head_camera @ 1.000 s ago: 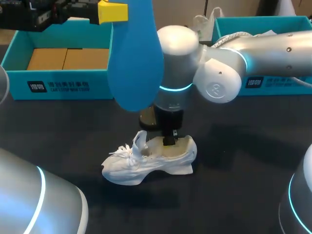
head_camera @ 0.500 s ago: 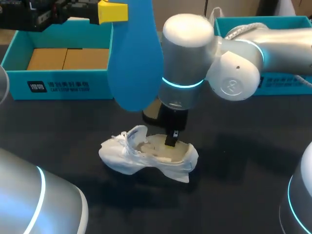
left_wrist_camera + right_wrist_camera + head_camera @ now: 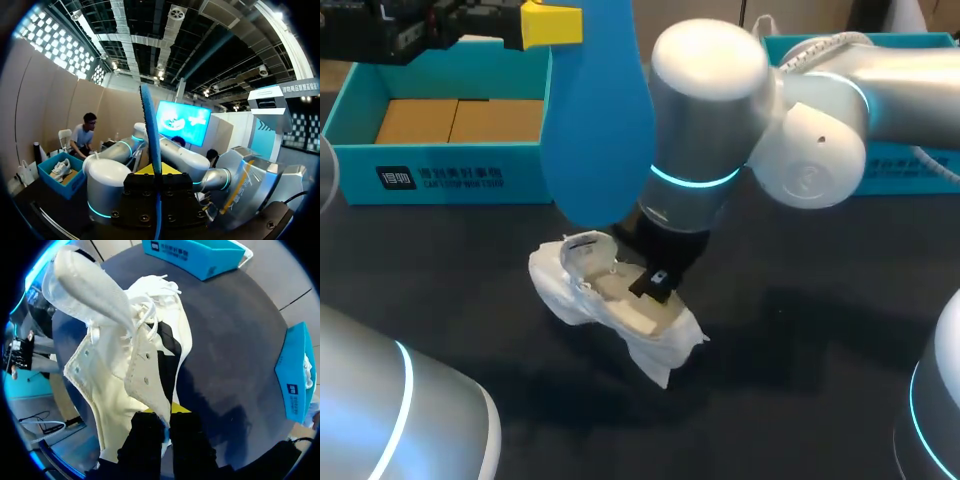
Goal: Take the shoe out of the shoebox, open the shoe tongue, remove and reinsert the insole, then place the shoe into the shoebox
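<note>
A white shoe hangs tilted over the dark table, its opening facing up and its tongue pulled back. My right gripper reaches down from above and is shut on the shoe's side wall by the opening. In the right wrist view the black fingers pinch the shoe edge. High at the back left, my left gripper is shut on the blue insole, which hangs down in front of the right arm. The insole shows edge-on in the left wrist view, rising from the left gripper.
An open teal shoebox with a brown cardboard bottom stands at the back left. A second teal box sits at the back right, behind my right arm. Dark table surface lies bare in front and to the right of the shoe.
My right arm has turned and raised the shoe: its toe swung toward the back left and the heel now points to the front. The left gripper and insole stayed put.
</note>
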You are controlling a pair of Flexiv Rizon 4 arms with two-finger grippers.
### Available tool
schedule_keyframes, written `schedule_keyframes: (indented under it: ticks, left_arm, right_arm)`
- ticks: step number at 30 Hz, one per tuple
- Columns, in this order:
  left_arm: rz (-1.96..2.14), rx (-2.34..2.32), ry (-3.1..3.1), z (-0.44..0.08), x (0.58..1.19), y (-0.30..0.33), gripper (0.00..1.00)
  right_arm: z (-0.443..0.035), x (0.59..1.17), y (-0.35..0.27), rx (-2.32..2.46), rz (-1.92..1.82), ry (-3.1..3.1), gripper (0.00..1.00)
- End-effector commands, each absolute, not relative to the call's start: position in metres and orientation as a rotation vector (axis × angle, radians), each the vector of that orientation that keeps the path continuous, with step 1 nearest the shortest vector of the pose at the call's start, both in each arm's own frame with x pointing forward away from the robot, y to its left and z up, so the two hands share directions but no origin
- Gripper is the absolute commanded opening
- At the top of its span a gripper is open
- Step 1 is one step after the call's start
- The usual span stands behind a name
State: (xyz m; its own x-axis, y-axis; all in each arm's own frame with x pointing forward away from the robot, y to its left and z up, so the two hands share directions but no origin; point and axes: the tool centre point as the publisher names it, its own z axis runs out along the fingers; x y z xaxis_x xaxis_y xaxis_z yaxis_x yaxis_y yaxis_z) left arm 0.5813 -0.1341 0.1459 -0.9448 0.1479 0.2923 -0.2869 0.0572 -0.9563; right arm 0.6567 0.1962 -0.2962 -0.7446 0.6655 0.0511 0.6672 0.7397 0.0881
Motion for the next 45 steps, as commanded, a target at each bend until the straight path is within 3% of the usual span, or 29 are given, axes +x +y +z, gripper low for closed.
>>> schedule_keyframes:
  ticks: [1, 5, 22, 45]
  left_arm:
    - [1.953, 0.137, -2.031, 0.147, 0.583, -0.135, 0.0]
    - [1.953, 0.137, -2.031, 0.147, 0.583, -0.135, 0.0]
    - [1.953, 0.137, -2.031, 0.147, 0.583, -0.135, 0.0]
    - [1.953, 0.137, -2.031, 0.147, 0.583, -0.135, 0.0]
  right_arm:
    - [-0.296, 0.653, 0.195, -1.128, -0.165, -2.919, 0.0]
    - [-0.296, 0.653, 0.195, -1.128, -0.165, -2.919, 0.0]
    - [-0.309, 0.636, 0.171, -1.906, -0.099, -2.503, 0.0]
    - [-0.345, 0.625, 0.159, -2.197, -0.213, -2.281, 0.0]
